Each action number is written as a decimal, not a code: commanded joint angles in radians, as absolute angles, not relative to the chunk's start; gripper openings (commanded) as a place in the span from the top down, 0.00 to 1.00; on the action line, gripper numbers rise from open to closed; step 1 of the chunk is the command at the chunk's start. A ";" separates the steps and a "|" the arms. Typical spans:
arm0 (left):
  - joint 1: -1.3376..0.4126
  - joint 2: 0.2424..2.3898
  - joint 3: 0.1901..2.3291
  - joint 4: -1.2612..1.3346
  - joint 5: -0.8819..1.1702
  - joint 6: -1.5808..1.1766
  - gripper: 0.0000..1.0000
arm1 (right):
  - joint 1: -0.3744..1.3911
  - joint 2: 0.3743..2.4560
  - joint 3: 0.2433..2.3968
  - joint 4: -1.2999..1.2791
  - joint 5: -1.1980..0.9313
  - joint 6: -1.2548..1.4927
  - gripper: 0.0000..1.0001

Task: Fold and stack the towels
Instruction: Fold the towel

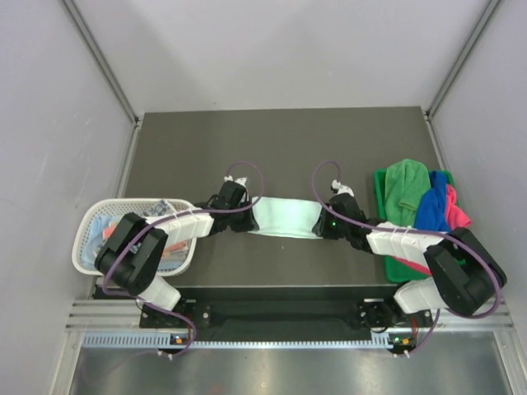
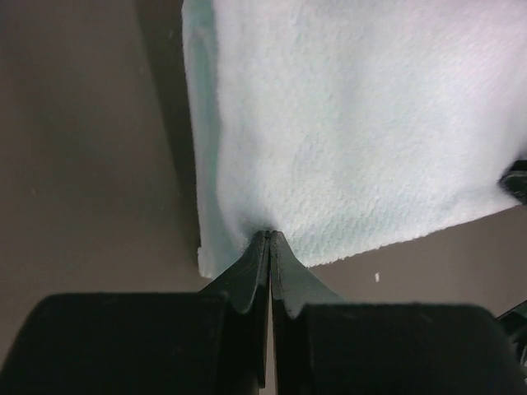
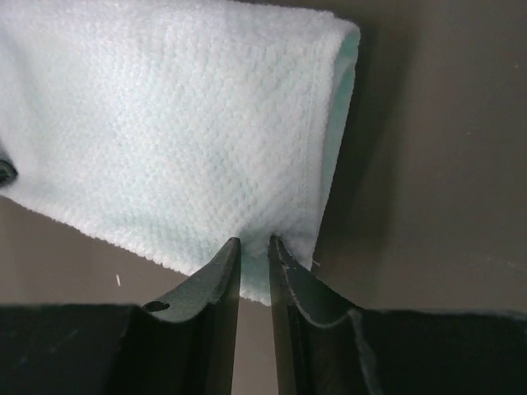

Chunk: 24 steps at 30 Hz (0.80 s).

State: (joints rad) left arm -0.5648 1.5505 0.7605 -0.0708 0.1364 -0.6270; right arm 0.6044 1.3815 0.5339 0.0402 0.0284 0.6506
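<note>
One dark table [image 1: 280,140] fills the middle of the top view, with grey walls on three sides. Both arms reach in from the near edge, the left arm [image 1: 136,247] and the right arm [image 1: 461,267] bending toward each other at the table's centre.

At the right edge sits a green bin [image 1: 380,191], and cloths are heaped in it: a green towel [image 1: 408,189], a blue towel [image 1: 432,210] and a pink towel [image 1: 457,216]. At the left edge stands a white mesh basket [image 1: 86,239], partly under the left arm, with more cloth inside, too hidden to sort.

Between the two wrists, near the front middle of the table, the mint towel [image 1: 284,218] is stretched flat, doubled over so that its side edges show two layers. Whether its underside touches the table I cannot tell.

The left gripper [image 2: 270,236] has its fingers pressed together, pinching the mint towel's near edge by the left corner. The right gripper [image 3: 254,240] is slightly open at the same edge by the right corner, with a thin slit between its fingers where the cloth shows
</note>
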 commanded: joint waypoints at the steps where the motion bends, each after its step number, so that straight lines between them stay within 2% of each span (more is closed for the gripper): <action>1: -0.584 1.511 0.709 -0.063 0.123 -0.653 0.97 | 0.620 1.329 0.480 0.074 0.026 0.683 0.79; 10: -0.588 1.497 0.701 -0.075 0.120 -0.655 0.98 | 0.621 1.313 0.500 0.051 0.035 0.678 0.78; 24: -0.581 1.371 0.969 -0.337 -0.014 -0.571 0.91 | 0.600 1.252 0.670 -0.176 0.156 0.609 0.75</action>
